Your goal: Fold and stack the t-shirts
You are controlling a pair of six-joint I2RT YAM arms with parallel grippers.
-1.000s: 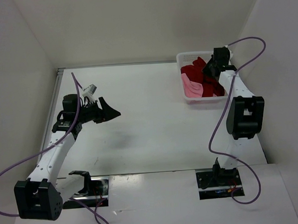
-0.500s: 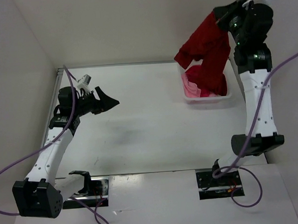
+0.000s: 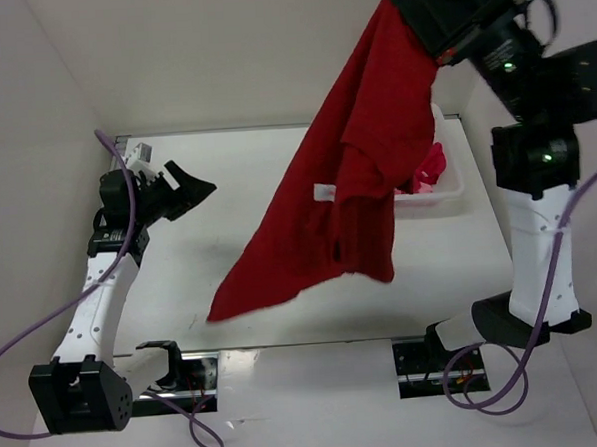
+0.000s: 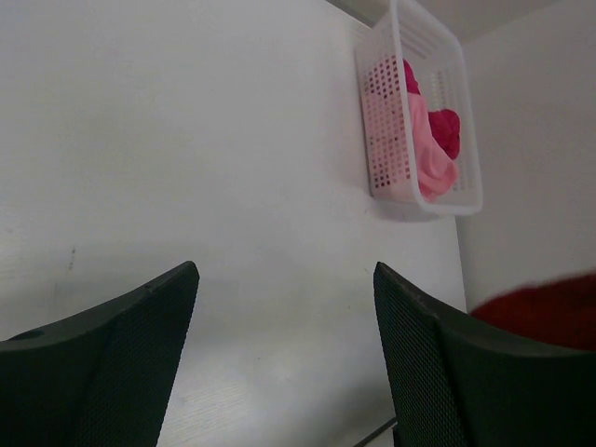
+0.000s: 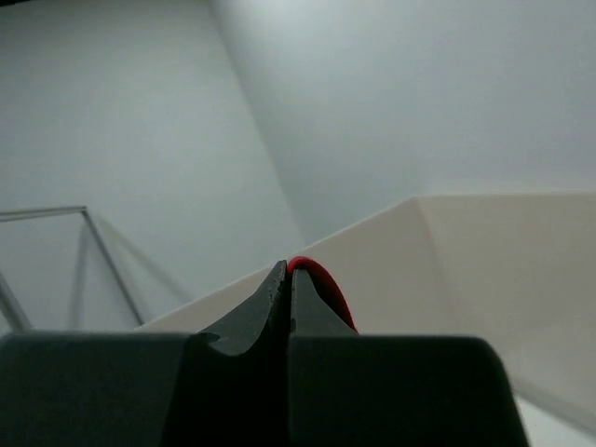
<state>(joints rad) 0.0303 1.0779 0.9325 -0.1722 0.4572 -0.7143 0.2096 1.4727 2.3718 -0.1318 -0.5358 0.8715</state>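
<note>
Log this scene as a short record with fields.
right tool: shut on red shirt, raised high
red shirt: unfolded, hanging from the right tool over the table
left tool: open, empty, above the table's left side
basket: far right of the table, holds pink shirt and crimson shirt
folded or stacked: nothing yet

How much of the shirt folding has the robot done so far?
Nothing is folded or stacked yet. Right now the right fingers are pinched shut on the dark red shirt, holding it high so it hangs over the table. The left fingers are open and empty. The pink shirt and the magenta shirt sit bunched in the basket, so all three need folding and stacking.
</note>
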